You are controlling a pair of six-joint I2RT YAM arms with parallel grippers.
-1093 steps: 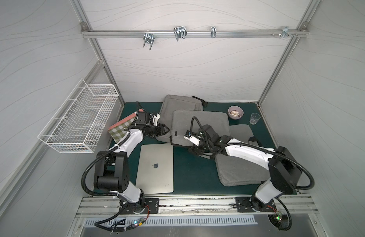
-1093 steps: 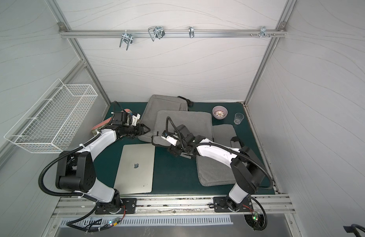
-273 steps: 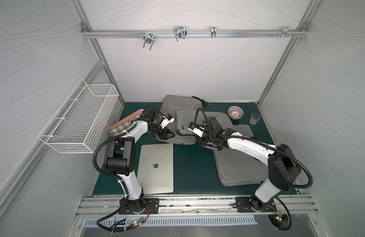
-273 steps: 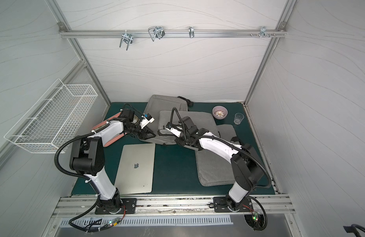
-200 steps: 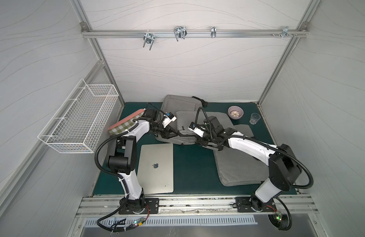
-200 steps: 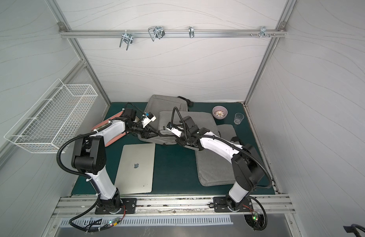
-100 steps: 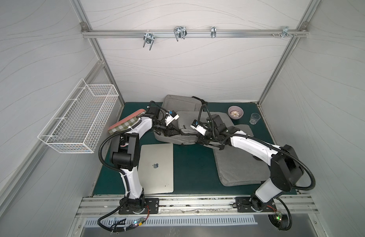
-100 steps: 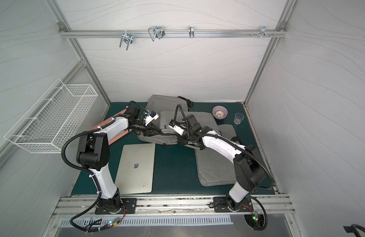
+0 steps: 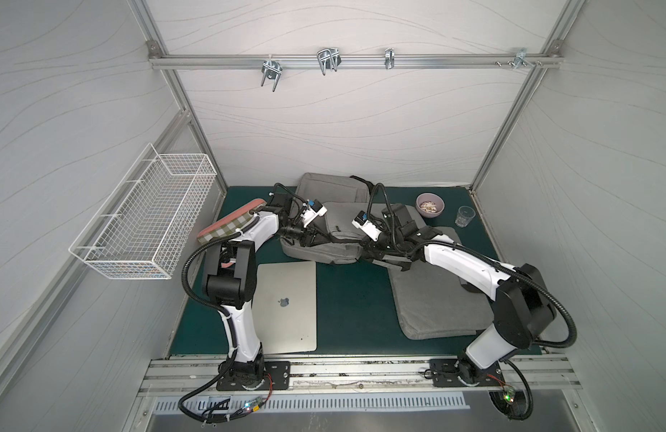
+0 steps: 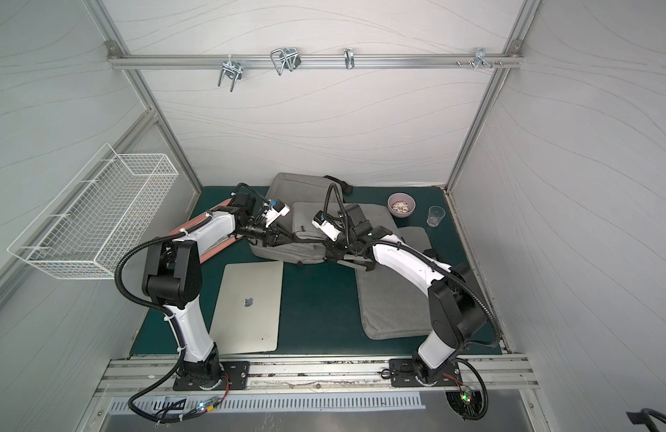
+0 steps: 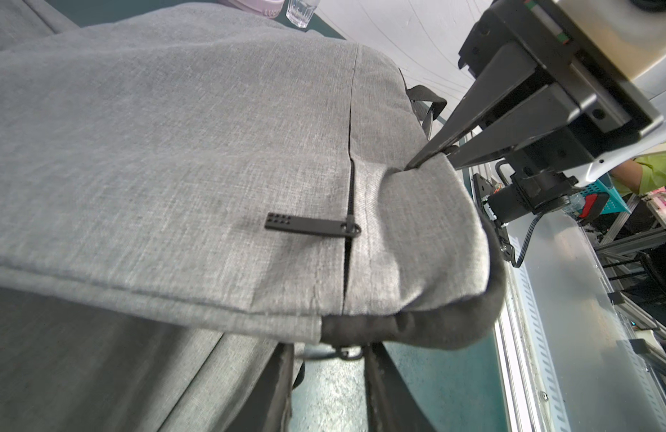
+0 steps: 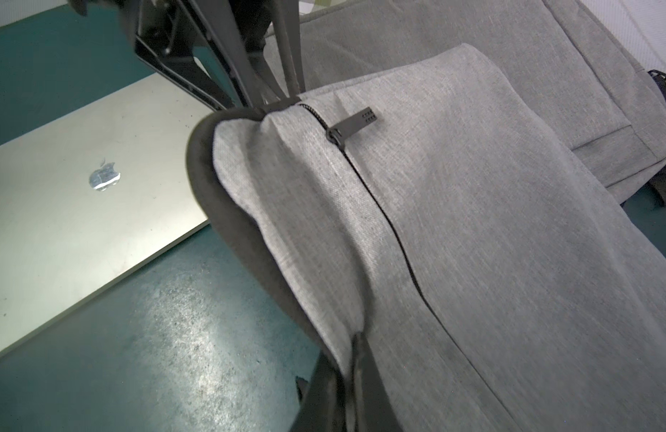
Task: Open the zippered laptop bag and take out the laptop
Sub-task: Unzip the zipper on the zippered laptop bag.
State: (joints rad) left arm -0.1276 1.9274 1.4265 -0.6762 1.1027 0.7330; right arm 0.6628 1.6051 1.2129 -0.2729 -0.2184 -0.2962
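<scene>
Right wrist view: grey laptop bag (image 12: 455,224), at the tabletop's (image 12: 155,336) rear middle, has its near edge raised. Its zip runs between both grippers, pull tab (image 12: 356,125) just beside the left gripper (image 12: 283,101), whose grip cannot be told; the right gripper (image 11: 432,161) pinches fabric. Both arms reach low, inward.

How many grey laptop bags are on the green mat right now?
3. The back bag lies by the rear wall; the middle bag sits just in front of it, between the arms; the right-hand bag lies flat, partly under the right arm. Others could be hidden underneath.
</scene>
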